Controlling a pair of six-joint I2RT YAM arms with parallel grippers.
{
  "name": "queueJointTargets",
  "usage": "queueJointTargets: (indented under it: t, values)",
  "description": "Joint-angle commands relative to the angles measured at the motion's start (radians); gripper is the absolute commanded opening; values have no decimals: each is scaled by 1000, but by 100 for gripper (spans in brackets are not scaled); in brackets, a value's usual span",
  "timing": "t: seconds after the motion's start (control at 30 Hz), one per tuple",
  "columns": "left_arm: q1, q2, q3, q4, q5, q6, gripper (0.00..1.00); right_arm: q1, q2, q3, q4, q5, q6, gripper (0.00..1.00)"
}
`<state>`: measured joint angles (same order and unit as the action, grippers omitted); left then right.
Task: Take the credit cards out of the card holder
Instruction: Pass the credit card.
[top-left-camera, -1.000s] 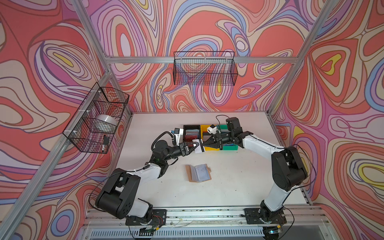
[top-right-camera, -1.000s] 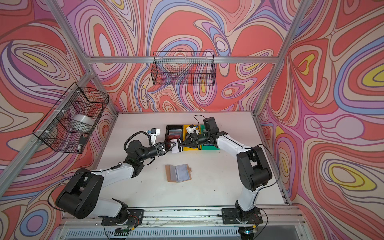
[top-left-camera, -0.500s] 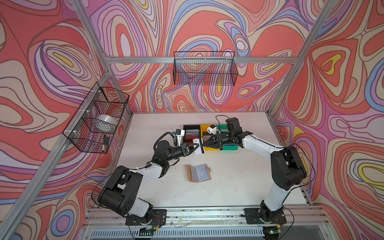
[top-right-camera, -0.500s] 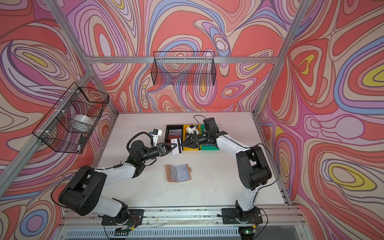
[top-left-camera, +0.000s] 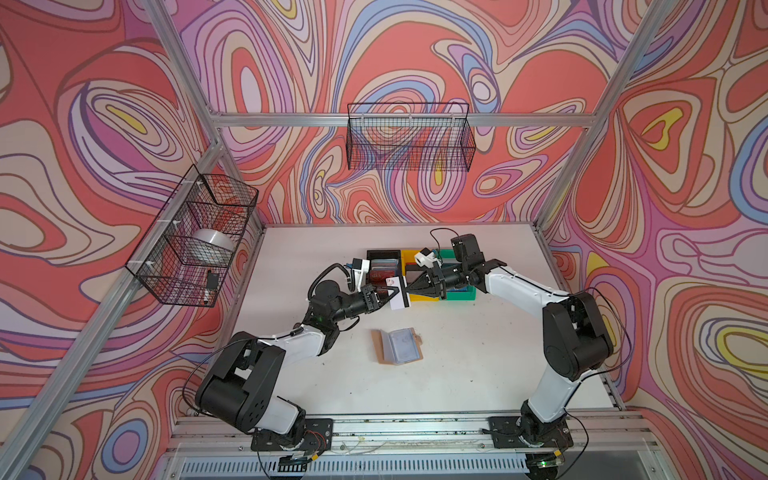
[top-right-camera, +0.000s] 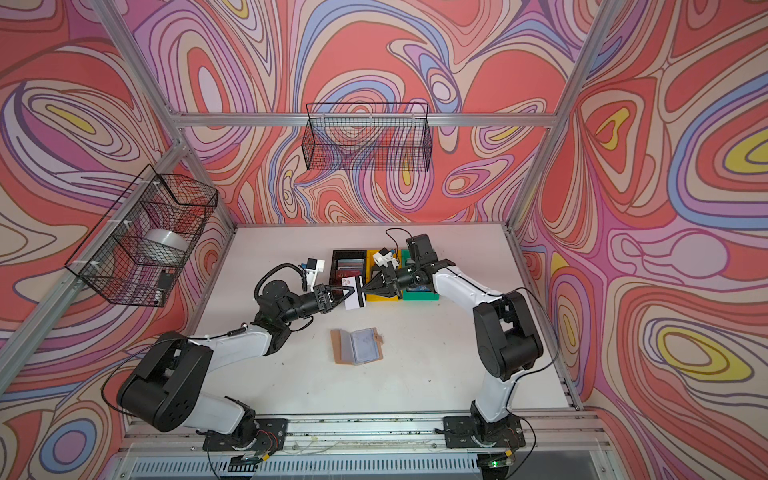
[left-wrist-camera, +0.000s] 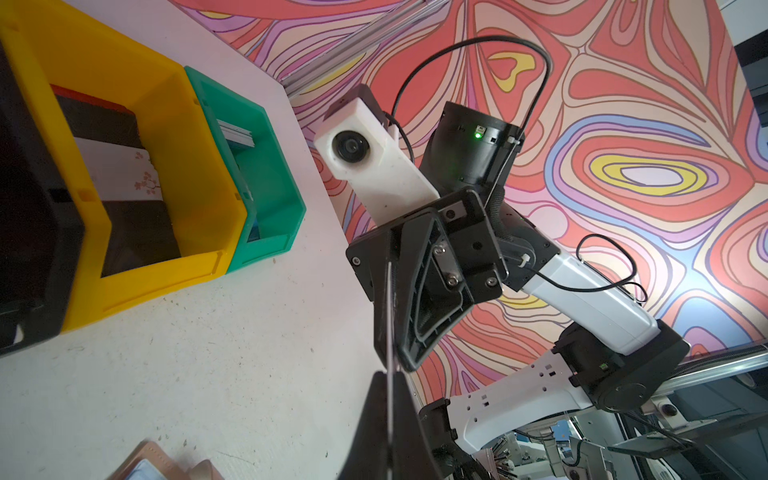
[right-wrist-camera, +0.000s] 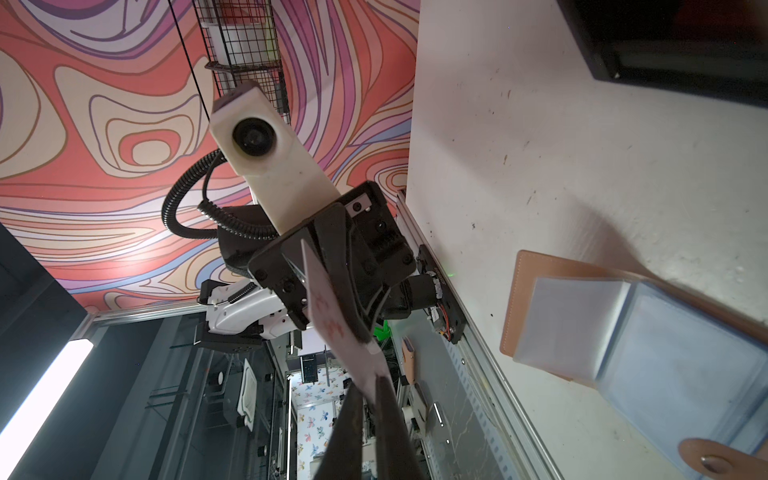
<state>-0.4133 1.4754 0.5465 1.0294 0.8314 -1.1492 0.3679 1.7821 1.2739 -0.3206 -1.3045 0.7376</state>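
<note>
the left gripper (top-left-camera: 392, 292) pinches a white card (top-left-camera: 398, 302) mid frame. i cannot tell if the right gripper (top-left-camera: 409, 288) grips it too. the card holder (top-left-camera: 398, 347) lies open just below.

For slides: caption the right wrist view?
Left gripper clamps white credit card, right gripper at its edge; card holder lies open.
</note>
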Motion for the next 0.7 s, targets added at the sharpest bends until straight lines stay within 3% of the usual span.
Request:
queueJointTargets:
  t: [0.0, 0.27, 0.43, 0.6, 0.67]
  values:
    - [-7, 13, 37, 62, 6, -104, 0, -8, -43, 46, -167, 25, -142, 22]
    - [17, 86, 92, 168, 58, -434, 0, -40, -111, 99, -363, 99, -366, 34]
    - [40, 159, 93, 331, 38, -775, 0, -41, -205, 131, -490, 324, -539, 36]
    - [40, 145, 81, 331, -17, -1047, 0, -39, -432, -33, -276, 601, -651, 29]
    - [40, 111, 79, 322, -58, -1151, 0, -40, -537, -160, -119, 610, -703, 26]
